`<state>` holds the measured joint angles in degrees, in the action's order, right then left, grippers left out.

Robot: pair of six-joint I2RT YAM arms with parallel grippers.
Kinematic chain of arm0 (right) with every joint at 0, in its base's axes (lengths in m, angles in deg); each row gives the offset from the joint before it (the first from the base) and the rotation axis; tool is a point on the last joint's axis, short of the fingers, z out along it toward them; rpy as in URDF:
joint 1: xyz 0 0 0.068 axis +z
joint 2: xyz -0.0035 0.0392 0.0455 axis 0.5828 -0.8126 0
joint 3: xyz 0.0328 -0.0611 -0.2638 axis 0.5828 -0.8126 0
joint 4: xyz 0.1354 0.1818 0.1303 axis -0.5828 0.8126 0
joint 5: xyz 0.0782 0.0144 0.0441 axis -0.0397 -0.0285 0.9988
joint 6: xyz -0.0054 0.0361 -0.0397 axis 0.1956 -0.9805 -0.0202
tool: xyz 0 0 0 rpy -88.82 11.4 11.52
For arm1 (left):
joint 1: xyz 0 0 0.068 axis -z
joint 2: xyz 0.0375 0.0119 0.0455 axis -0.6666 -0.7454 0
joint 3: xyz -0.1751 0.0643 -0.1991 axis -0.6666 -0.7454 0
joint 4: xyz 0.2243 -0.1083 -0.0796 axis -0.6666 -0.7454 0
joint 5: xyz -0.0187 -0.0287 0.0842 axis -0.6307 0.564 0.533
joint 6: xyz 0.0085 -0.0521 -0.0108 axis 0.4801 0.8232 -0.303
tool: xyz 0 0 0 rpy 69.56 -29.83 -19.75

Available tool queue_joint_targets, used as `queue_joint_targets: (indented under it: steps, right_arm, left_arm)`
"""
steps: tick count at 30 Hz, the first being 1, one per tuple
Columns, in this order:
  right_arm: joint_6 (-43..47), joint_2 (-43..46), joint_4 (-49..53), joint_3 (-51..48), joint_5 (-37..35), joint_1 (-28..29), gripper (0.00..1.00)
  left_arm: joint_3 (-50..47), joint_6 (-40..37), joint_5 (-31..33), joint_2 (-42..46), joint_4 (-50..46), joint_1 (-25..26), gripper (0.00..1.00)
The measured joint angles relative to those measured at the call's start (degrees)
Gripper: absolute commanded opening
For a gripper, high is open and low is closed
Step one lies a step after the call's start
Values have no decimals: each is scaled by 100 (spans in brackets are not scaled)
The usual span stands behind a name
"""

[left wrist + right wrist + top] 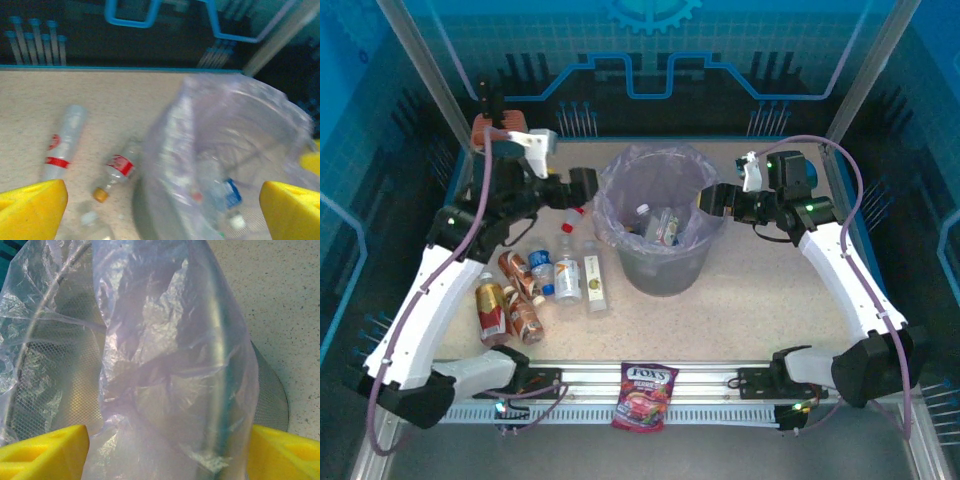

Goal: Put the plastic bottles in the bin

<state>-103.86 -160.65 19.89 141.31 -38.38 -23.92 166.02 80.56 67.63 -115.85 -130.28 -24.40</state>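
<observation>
Lying left of the bin (665, 272), the plastic bottles (567, 277) look light, slick, best pinched mid-body; left tool (583, 187) and right tool (712, 200) gape open.

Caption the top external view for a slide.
Left gripper and right gripper, both open, flank the bin; bottles lie beside it.

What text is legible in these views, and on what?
"FOX'S": on the red candy bag; its smaller print is unreadable.
Labels on the loose bottles left of the bin: too small to read.
Red label on the clear bottle in the left wrist view: blurred, unreadable.
Labels on what lies inside the bin: unreadable.
</observation>
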Motion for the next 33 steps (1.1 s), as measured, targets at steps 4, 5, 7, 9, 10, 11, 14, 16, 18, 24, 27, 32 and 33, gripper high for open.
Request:
queue_joint_targets:
  steps: [4,5,7,9,10,11,14,16,18,24,27,32,33]
  right_arm:
    - [0,4,-4,2,4,0,81]
    - [0,9,-7,0,17,0,81]
    - [-2,28,-11,0,20,0,81]
    - [-2,61,-15,2,20,0,81]
    - [-2,72,-15,2,22,2,81]
    - [0,85,-17,2,17,13,81]
    - [0,114,-13,0,20,33,81]
    - [0,125,-13,2,20,37,81]
    - [-2,138,-11,0,17,44,81]
    - [-2,162,-9,2,15,66,82]
    - [-2,162,-9,2,15,66,83]
    - [-2,173,-9,0,13,79,83]
    - [-2,177,-2,2,13,87,83]
  left_arm:
    - [-31,-48,-138,-584,107,-490,99]
    - [-70,-63,-173,-807,173,-549,99]
    - [-149,-66,-289,-1217,306,-649,99]
    - [-223,-109,-343,-1668,461,-772,99]
    - [-229,-153,-345,-1840,507,-817,99]
    - [-232,-186,-341,-2063,599,-872,99]
    - [-223,-278,-321,-2677,831,-990,99]
    - [-219,-323,-293,-3080,988,-1051,99]
    - [-214,-354,-254,-3475,1154,-1099,99]
    - [50,-490,-184,-4531,1303,-1158,99]
    - [94,-553,-184,-4865,1416,-1163,99]
    - [236,-627,-184,-5198,1451,-1163,99]
    - [319,-627,-184,-5257,1429,-1163,97]
